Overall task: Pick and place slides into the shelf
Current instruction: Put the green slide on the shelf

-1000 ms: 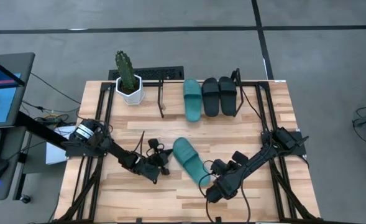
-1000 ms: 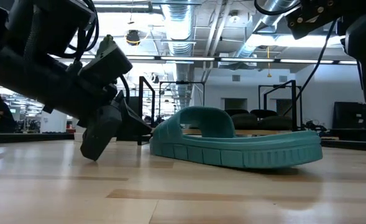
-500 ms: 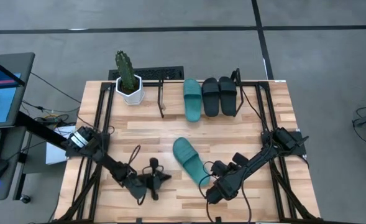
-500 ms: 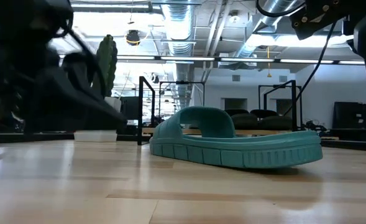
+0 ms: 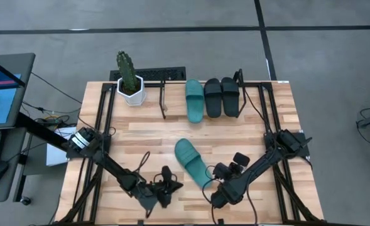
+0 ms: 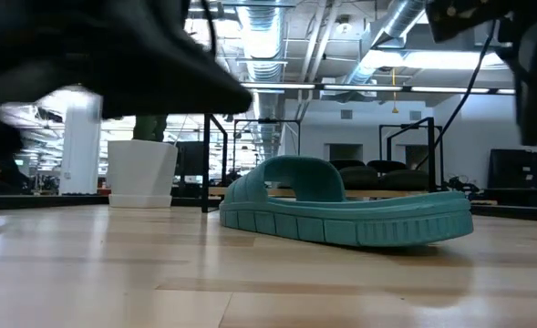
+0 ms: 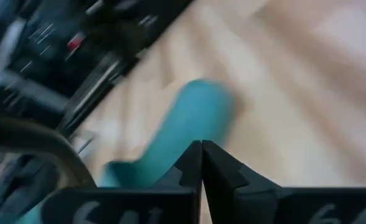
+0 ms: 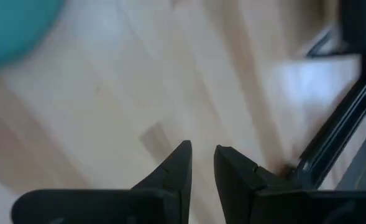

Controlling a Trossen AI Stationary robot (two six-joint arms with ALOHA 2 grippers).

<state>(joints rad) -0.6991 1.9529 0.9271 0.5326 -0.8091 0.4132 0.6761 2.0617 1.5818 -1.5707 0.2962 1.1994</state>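
One teal slide (image 5: 192, 162) lies sole down and slantwise on the wooden table, mid-front; the low view shows it strap up (image 6: 341, 214). Another teal slide (image 5: 195, 100) and two black slides (image 5: 221, 96) lie side by side in the black-frame shelf (image 5: 240, 80) at the far edge. My left gripper (image 5: 176, 185) is shut and hovers left of the loose slide's near end, pointing at it (image 7: 201, 144). My right gripper (image 5: 217, 191) stands just right of that end, its fingers a little apart over bare wood (image 8: 201, 152).
A cactus in a white pot (image 5: 130, 80) stands at the far left corner, with a black keyboard-like bar (image 5: 163, 73) behind the shelf. Black mounting rails (image 5: 103, 125) run along both table sides. Bare wood lies between the loose slide and the shelf.
My left gripper has drawn back from the loose slide's far end toward the table's near edge, rising off the wood and rolling as it went; it stayed shut. The teal slide has not moved.
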